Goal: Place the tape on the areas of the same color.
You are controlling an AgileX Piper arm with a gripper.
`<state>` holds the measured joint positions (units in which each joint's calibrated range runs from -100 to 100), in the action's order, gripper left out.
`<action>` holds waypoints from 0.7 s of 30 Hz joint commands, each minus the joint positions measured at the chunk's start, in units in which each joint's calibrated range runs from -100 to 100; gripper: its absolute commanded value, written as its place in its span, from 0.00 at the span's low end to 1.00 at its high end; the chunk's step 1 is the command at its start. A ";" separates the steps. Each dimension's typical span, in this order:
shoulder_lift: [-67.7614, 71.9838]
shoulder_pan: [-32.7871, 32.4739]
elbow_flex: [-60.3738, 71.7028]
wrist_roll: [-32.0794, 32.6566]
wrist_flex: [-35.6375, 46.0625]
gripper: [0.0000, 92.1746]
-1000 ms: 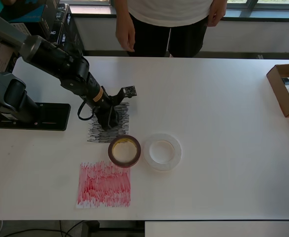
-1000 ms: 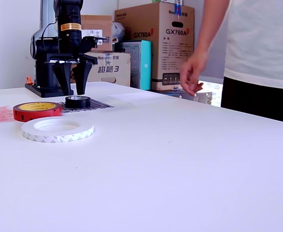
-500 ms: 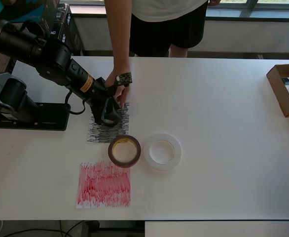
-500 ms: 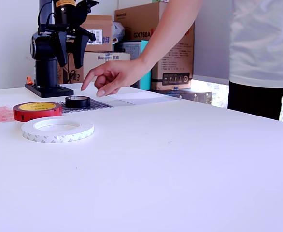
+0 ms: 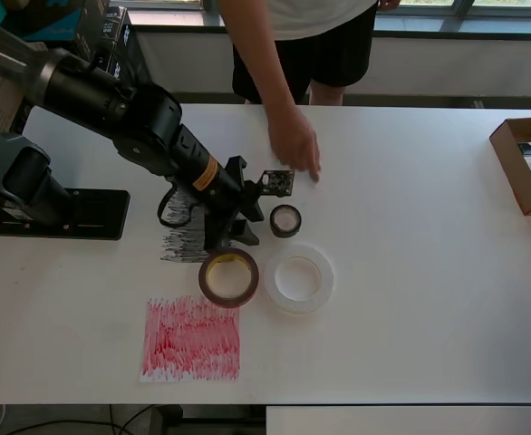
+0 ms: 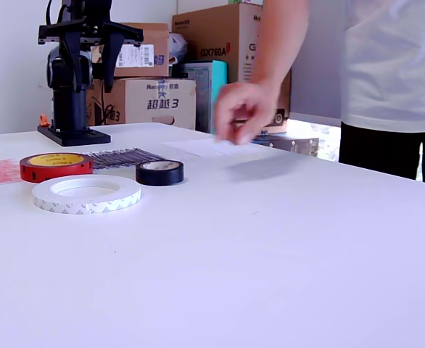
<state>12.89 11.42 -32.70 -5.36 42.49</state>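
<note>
On the smooth white table (image 5: 410, 299), three round tape rolls (image 5: 285, 220) lie flat.

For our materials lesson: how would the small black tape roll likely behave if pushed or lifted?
The small black tape roll lies flat on the white table, so it should slide, not roll. It looks compact, probably light and stiff. Set on edge, it could roll.

Reaches out from the base and angles down over the black patch (image 5: 186, 243), pincer (image 5: 234, 231) spread wide, holding nothing, fingers pointing down, raised clear above the surface (image 5: 410, 272).
</note>
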 commanded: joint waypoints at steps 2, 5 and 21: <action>12.28 0.09 2.76 -0.20 6.52 0.53; 14.52 0.17 2.58 -0.28 6.52 0.53; 18.64 2.22 2.76 -4.70 6.52 0.53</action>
<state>31.55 13.10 -29.99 -9.81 48.60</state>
